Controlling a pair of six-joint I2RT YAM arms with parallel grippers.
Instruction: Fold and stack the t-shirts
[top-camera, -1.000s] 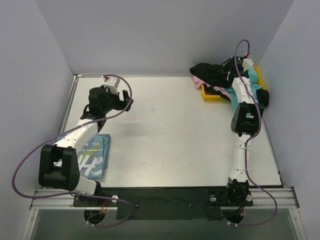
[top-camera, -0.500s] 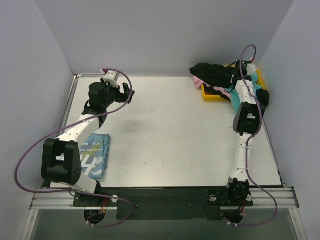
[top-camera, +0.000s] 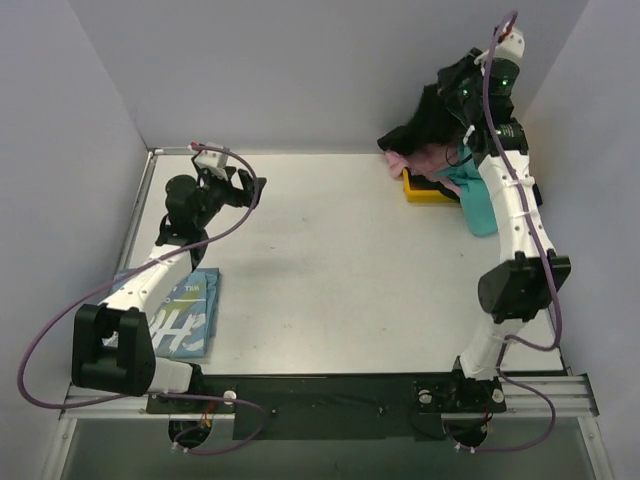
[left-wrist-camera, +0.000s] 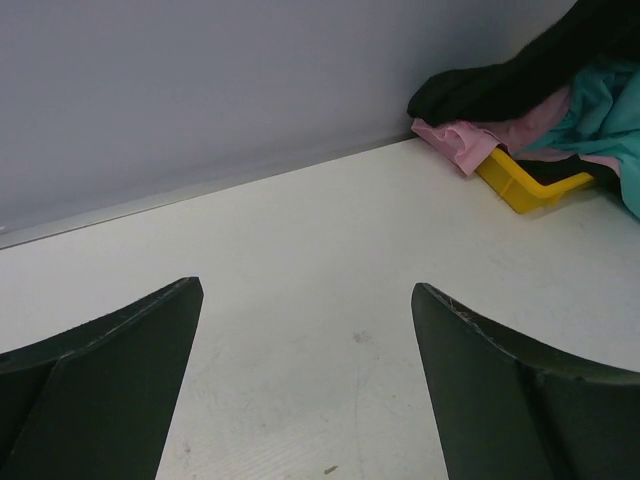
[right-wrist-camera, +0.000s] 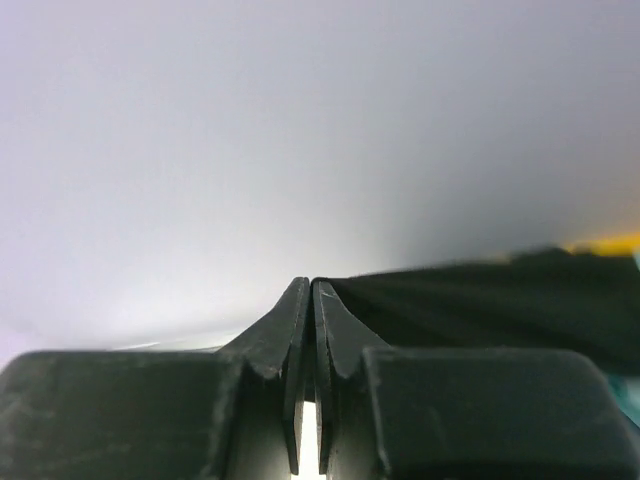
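The black shirt (top-camera: 415, 135) is pinched in the shut right claw (top-camera: 447, 98) above the pink shirt (top-camera: 430, 158) and teal shirt (top-camera: 478, 200) at the table's (top-camera: 350, 260) far right corner, the blue shirt (top-camera: 185, 315) is laid folded at the near left corner, and the left claw (top-camera: 250, 190) is held wide open, empty.

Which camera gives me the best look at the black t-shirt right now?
Top external: most of the black t-shirt hangs in view from the raised right gripper, above the yellow tray. Left wrist catches only its lower part over the pink t-shirt; right wrist only a dark blurred strip beside its shut fingertips.
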